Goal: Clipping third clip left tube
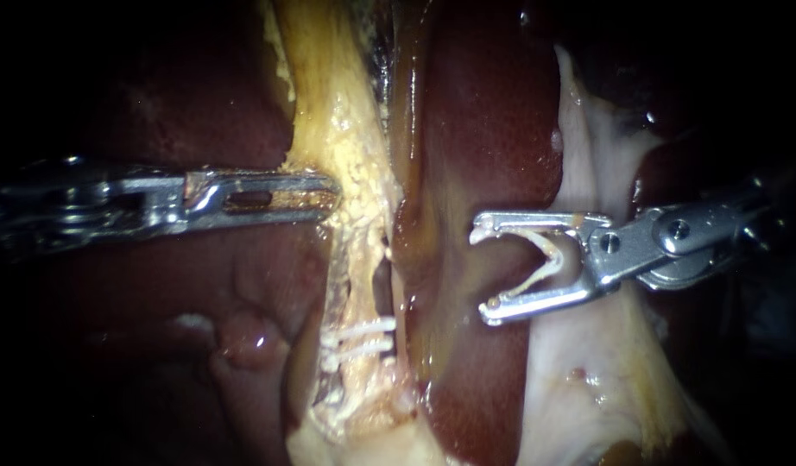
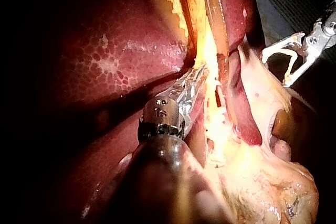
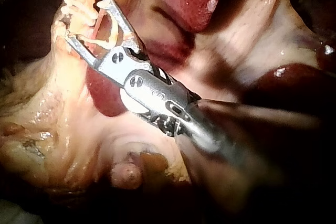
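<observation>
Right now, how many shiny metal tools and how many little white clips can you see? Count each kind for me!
Silver metal instruments: 2 (left instrument, right instrument)
Small white clips: 3 (upper clip and lower clip on the pale yellow tube, V-shaped clip held in the right instrument's jaws)
Total: 5

Open space parts the right tool (image 1: 481,273) from the left tube (image 1: 356,259) — clips (image 1: 363,338) sit lower down.

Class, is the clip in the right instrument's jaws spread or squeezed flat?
Spread: the clip held by the right instrument shows two legs forming a V.
</observation>
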Robot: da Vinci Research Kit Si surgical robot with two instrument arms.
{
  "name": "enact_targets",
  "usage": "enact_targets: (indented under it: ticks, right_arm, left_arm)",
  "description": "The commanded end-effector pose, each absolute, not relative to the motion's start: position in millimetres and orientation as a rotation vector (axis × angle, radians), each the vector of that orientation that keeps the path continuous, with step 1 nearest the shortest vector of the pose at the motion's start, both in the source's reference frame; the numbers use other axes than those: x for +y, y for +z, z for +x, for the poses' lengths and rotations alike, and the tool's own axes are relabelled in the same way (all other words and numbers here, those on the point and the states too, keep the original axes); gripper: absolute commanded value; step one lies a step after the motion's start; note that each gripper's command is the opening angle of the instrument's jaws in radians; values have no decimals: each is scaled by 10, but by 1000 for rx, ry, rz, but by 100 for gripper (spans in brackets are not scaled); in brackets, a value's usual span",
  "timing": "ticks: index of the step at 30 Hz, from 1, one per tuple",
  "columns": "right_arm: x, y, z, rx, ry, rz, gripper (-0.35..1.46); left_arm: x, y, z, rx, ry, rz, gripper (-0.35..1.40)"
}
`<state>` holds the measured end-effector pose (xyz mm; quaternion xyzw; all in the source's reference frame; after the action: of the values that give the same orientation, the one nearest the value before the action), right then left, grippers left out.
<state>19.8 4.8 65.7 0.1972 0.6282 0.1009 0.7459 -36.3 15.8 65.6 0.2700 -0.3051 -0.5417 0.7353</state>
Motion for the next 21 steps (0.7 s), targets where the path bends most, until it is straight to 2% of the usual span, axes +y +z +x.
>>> enact_targets:
  ticks: [1, 6, 10, 14, 21]
  right_arm:
    - [49, 657, 198, 1375, 221, 431, 60]
    - [49, 657, 198, 1375, 221, 431, 60]
    - [45, 660, 202, 1375, 219, 429, 60]
    - [31, 671, 212, 1343, 353, 587, 60]
    - [2, 698, 248, 1302, 453, 740, 60]
  left_arm:
    - [158, 656, -363, -671, -1190, 593, -35]
    - [160, 652, -361, -670, -1190, 596, -35]
    - [175, 639, -348, -667, -1192, 595, -35]
    - [198, 615, -322, -708, -1220, 574, -35]
    - [224, 568, -300, -789, -1250, 552, -35]
